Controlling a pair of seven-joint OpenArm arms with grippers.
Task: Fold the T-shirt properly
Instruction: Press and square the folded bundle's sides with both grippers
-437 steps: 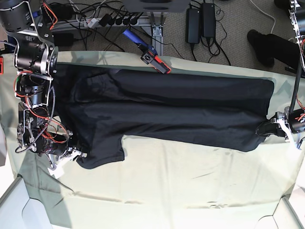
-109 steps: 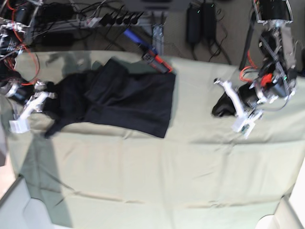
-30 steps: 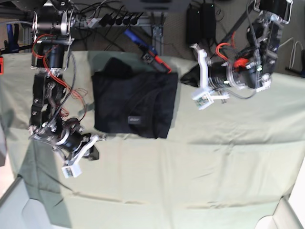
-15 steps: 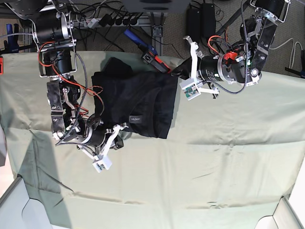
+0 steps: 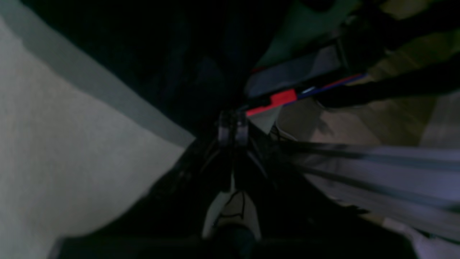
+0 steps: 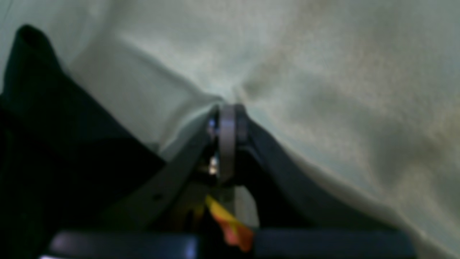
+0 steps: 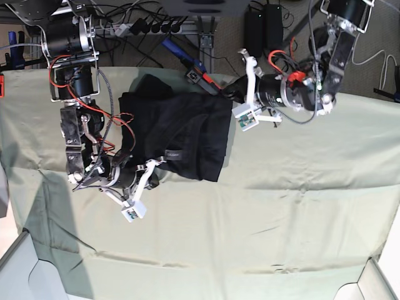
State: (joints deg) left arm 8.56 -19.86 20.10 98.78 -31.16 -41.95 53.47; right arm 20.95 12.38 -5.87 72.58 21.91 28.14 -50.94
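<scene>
- The T-shirt (image 7: 178, 139) lies folded into a compact dark block in the upper left-centre of the base view, on the pale green cloth (image 7: 262, 219) that covers the bench.
- A moment back the left gripper (image 7: 234, 100) hung a little clear of the block's upper right corner; now it has pushed in to that corner, beside the red-and-black clamp (image 7: 201, 76) on the far edge of the bench.
- The right gripper (image 7: 153, 172) has slid in too, from down on the bare cloth to the block's lower left edge.
- Both sets of jaws are together, with fabric pinched between them.
- My read: the big folds are done, and the arms hold the bundle by two corners and are moving it.
- The base view shows the whole bundle, with a small label on top near its lower edge, and a bulge of cloth at the upper left that looks untidy.
- The right wrist view shows what that misses: the shut tips (image 6: 226, 133) are well above the green cloth, which has a little ridge beyond them, with black fabric only at the left of the frame.
- The left wrist view is dark and blurred: closed tips (image 5: 233, 129) against black cloth, a red clamp streak (image 5: 278, 100) just beyond. How much of the shirt they hold, I cannot tell.
</scene>
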